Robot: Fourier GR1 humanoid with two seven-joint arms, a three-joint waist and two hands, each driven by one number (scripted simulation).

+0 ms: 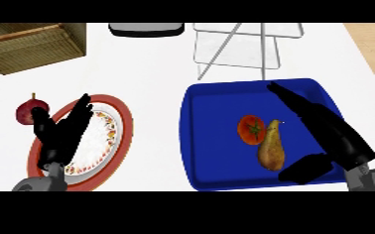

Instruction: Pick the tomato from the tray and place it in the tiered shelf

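Tomato on tray, touching pear: small, light, smooth, bruisable; we'd wrap its free left and far sides; right hand wide open above tray, holding nothing.

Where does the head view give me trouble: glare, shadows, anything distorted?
Head view: even light, no glare on the blue tray; tomato and pear read clearly; the plate looks stretched taller than wide; the clear tiered shelf is faint against the white counter; the right hand hides part of the tray.
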